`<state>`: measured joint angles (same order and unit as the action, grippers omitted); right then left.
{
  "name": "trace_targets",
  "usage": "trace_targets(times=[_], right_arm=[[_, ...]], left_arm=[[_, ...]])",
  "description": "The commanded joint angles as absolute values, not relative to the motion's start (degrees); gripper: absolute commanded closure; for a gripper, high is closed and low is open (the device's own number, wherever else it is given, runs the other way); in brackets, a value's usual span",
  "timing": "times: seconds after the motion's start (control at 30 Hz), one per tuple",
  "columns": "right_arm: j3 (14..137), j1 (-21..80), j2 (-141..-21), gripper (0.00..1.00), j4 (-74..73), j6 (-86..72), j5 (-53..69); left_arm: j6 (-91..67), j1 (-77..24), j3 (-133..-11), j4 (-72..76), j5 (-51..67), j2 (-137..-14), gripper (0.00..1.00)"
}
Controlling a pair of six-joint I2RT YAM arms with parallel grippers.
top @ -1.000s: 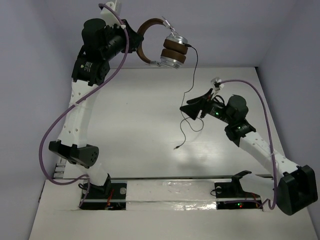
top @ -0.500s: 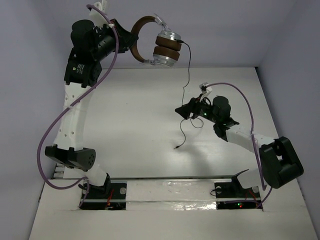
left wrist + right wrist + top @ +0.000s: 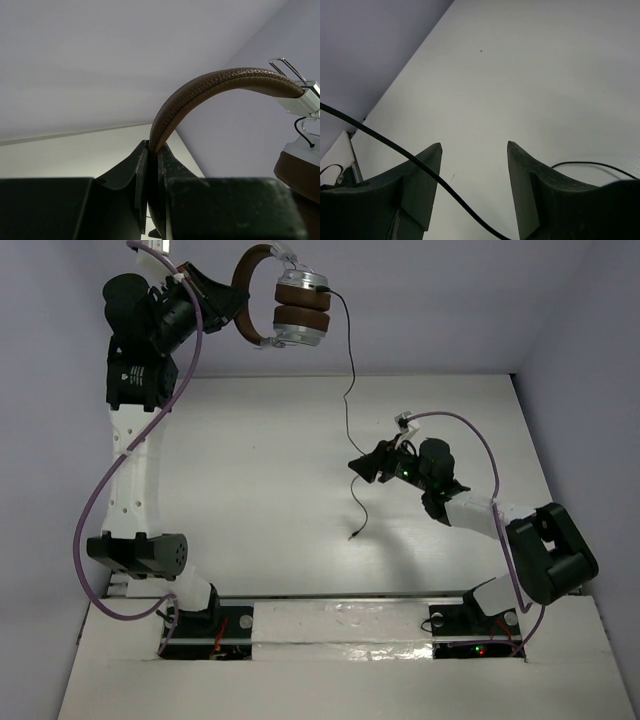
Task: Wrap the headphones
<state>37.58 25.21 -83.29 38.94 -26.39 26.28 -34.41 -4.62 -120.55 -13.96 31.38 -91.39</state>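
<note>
Found the headphones (image 3: 290, 310) raised high over the far left of the table (image 3: 250, 460), well clear of its surface. Saw the left gripper (image 3: 232, 312) clamped tight on the brown headband (image 3: 215, 82), with jaws pressed to either side of the band near the middle of its arch. Saw the two ear cups (image 3: 300, 332) stacked together just to that gripper's right.

Traced the thin dark cord (image 3: 348, 370) from the cups down to the right gripper (image 3: 358, 466), low over the middle of the table and well apart from the cups. Noted its fingers spread apart, closed on nothing. In the right wrist view, saw the cord cross in front of one finger and drop into the gap between the two. Could not tell whether cord touched finger. Below the gripper, followed the cord on to its plug end (image 3: 352, 537) near the table.
</note>
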Motion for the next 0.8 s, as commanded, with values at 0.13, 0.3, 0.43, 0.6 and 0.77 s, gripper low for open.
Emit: trace_targets(times=[0.13,0.3,0.43,0.6,0.77], right_arm=[[38.0,25.6,-85.8,0.65,43.2,-26.2,25.3],[41.5,28.4,-85.0,1.0,39.0,-27.7,22.4],[49.1,33.1,-83.1,1.0,21.4,-24.5,12.9],[52.6,37.3,-81.1,1.0,9.2,-24.4,-1.4],[58.2,37.4,-83.4,1.0,-2.0,-23.2,-12.3]], left_arm=[[-39.5,-1.2,-121.5,-6.5,34.5,-87.3,1.0],[-44.1,-1.2,-107.3,3.7,31.6,-82.7,1.0],[-47.3,-1.2,-91.6,10.1,23.7,-80.7,1.0],[-53.0,-0.6,-82.6,17.0,20.1,-83.6,1.0],[-58.8,-0.6,-73.9,23.9,22.9,-86.5,1.0]])
